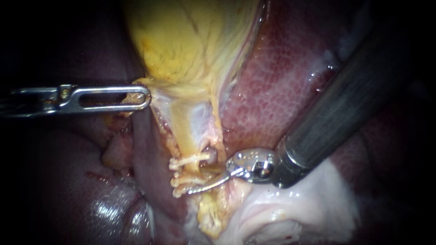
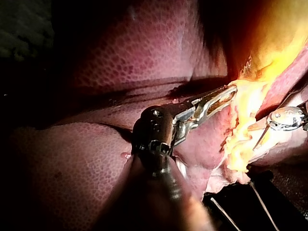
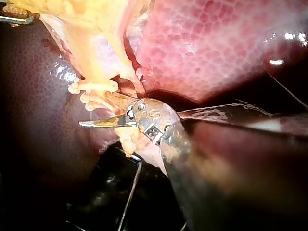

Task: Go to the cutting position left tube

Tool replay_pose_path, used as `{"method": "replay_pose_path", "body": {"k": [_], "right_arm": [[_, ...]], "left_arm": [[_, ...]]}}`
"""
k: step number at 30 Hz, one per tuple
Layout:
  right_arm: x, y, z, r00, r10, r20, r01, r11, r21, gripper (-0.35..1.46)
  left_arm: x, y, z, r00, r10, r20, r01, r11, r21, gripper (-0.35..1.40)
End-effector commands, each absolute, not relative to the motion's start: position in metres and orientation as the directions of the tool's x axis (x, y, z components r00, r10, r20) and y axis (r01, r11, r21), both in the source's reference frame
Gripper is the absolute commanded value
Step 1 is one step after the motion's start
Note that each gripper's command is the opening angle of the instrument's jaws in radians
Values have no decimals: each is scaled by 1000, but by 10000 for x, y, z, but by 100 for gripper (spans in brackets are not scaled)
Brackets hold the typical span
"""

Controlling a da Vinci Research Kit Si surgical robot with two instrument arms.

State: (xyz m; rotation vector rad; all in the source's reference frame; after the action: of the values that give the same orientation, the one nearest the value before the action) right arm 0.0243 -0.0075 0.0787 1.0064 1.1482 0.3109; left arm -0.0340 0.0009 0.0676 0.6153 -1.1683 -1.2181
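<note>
Down below the gallbladder point(image 1: 190, 41), the tube point(image 1: 196, 170) runs toward the near side with clips point(image 1: 188, 159) across it: one farther up, a close pair nearer. This is presumably the tube the task means. And the right instrument point(image 1: 202, 180) is right there, shaft coming in from the far right, thin blades parted with a gap between them, the near blade lying along the near pair of clips. Nothing is pinched.

Over on the left, the left instrument point(image 1: 138, 97) has its jaws clamped on the gallbladder's lower edge, holding it out leftward so the tube stands stretched.

The approach looks nearly complete, with only fine placement left. The next move calls for seating the blades squarely across the bare stretch between the far clip and the near pair, without touching either.

Liver point(image 1: 272, 90) glistens wet on both sides, and pale tissue point(image 1: 290, 213) lies under the right shaft. Beyond the lit tissue the room is dark, and no tabletop can be made out.
</note>
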Motion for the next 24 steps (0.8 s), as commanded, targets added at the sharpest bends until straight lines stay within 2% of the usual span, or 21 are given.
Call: {"method": "replay_pose_path", "body": {"k": [1,24], "right_arm": [[244,-75,787,422,675,-605,272,543,795,136],[283,-77,792,405,693,-597,321,503,802,135]], "left_arm": [[-340,9,676,-80,-934,349,389,293,874,-35],[-345,8,680,-82,-933,351,392,294,872,-35]]}}
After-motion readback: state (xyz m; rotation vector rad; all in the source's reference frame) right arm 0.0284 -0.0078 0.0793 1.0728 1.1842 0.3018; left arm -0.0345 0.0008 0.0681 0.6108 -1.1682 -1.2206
